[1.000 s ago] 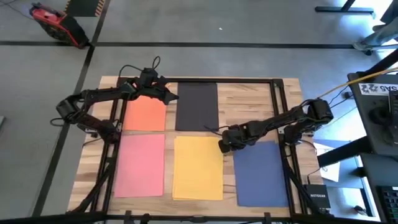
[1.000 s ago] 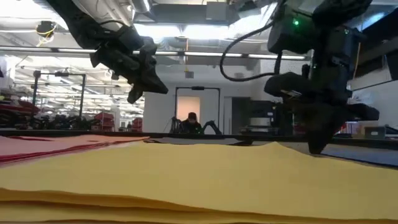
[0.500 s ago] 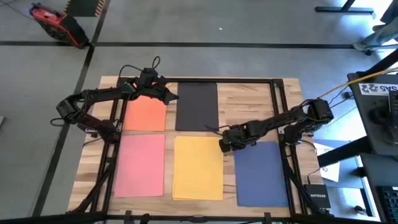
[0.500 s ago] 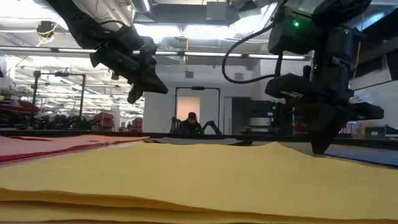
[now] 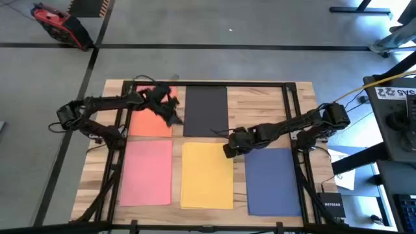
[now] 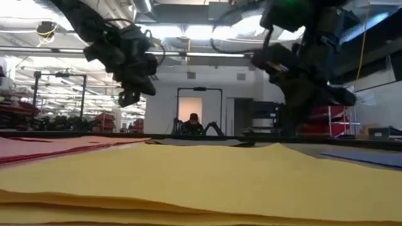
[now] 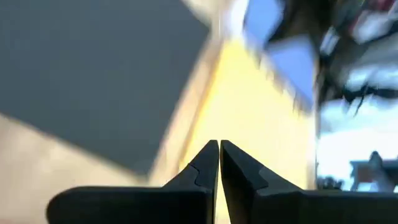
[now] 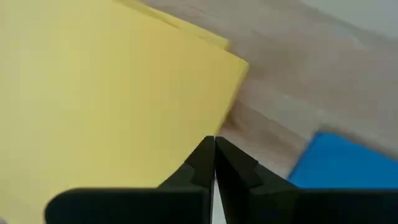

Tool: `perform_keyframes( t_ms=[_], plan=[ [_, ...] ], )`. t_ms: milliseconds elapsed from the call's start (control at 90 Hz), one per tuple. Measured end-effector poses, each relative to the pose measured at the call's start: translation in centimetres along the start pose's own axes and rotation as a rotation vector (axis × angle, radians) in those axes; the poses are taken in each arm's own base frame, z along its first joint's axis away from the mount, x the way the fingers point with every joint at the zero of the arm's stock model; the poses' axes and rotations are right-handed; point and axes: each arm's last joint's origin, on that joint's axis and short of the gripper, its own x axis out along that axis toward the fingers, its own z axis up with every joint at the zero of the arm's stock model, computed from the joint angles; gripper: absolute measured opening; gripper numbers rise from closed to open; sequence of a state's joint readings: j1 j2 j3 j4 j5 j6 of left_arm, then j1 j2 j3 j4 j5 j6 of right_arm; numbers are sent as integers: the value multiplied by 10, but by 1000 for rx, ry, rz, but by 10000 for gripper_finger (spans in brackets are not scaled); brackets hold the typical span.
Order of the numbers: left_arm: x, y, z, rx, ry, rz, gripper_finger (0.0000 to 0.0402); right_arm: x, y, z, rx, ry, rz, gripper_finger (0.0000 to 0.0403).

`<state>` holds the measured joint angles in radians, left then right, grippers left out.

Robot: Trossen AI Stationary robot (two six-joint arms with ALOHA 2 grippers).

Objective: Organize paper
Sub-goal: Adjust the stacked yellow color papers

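My right claw [image 5: 227,151] sits at the yellow sheet's far right corner, fingers pressed together and holding nothing.

Nearest to me in the front row lie the pink sheet [image 5: 147,172], the yellow sheet [image 5: 207,175] and the blue sheet [image 5: 273,181], each with its long axis running front to back on the counter [image 5: 260,107]. My right claw is over the strip of bare wood between yellow and blue, the yellow corner just beside its tips, the blue edge on the other side. Farther back lie the orange sheet [image 5: 151,122] and the black sheet [image 5: 206,110]. My left claw [image 5: 173,119], also pressed together and empty, hangs over the seam between them. For the yellow sheet my right arm is clearly nearer, I judge.
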<state>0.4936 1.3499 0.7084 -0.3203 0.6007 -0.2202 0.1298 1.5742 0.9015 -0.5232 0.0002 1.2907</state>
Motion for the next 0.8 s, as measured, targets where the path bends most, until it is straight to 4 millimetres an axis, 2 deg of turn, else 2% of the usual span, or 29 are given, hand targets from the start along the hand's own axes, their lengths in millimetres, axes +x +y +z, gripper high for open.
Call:
perform_keyframes(
  t_ms=[144, 333, 411, 600, 800],
  plan=[
    [16, -19, -17, 171, 119, 149, 0, 0, -1, 3, -115, 5, 1, 0],
    [30, -42, -29, 448, 182, 211, 0, 1, -3, 7, -387, -37, -24, 0],
    [34, -50, -34, 534, 199, 226, 0, 4, -8, 9, -449, -28, -42, 0],
    [47, -58, -45, 626, 227, 249, 0, 11, -22, 9, -460, 23, -63, 0],
    [66, -57, -57, 637, 294, 244, 0, 16, -24, 7, -493, 30, -13, 0]
  ],
)
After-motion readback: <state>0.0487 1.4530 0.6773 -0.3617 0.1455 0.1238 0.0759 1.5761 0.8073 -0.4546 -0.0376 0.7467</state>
